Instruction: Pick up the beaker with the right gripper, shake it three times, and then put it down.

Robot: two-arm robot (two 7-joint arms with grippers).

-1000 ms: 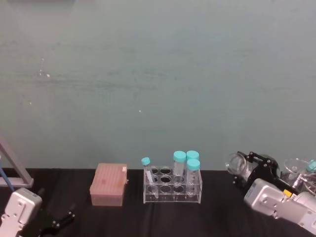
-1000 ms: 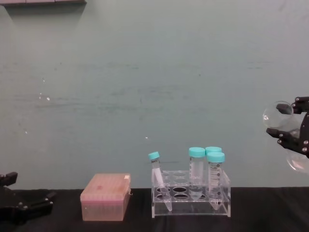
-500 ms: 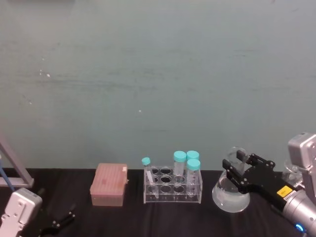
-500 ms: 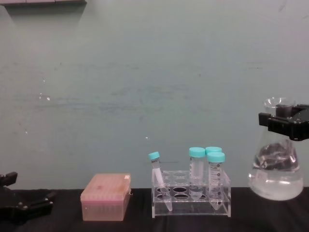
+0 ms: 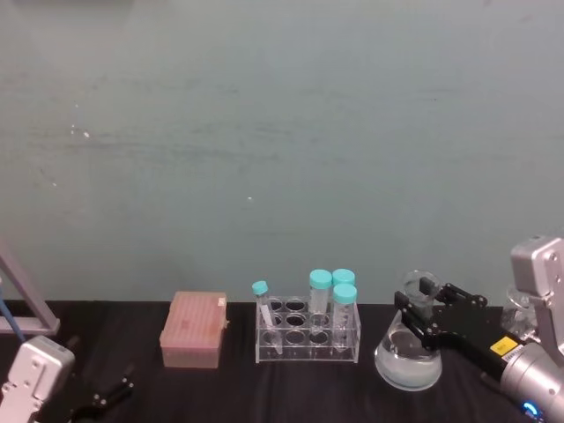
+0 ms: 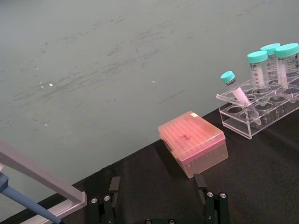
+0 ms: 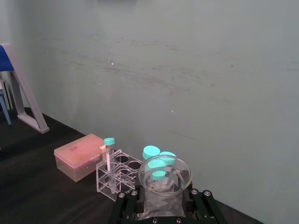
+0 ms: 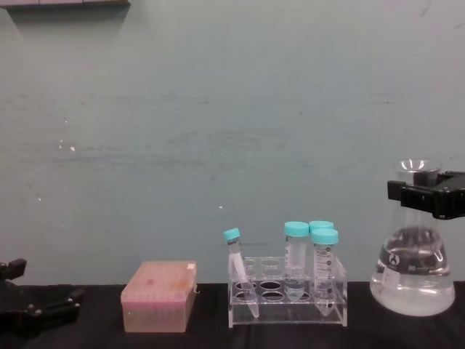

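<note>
The beaker (image 8: 412,270) stands upright, its long axis vertical and its wide base at the table (image 8: 203,339) just right of the tube rack (image 8: 287,294); contact is unclear. The right gripper (image 8: 420,195) reaches in from the right and clamps the neck under the rim. The left gripper (image 6: 157,179) rests spread open, far left. Any descent left looks straight down.

You have the tube rack (image 8: 287,292) mid-table (image 8: 203,339), with the box (image 8: 158,297) near on its left and the beaker (image 8: 412,280) upright on its right. The right gripper (image 8: 418,195) sits around the beaker's neck. The left gripper (image 5: 107,396) lies low at far left, apart from the box.
</note>
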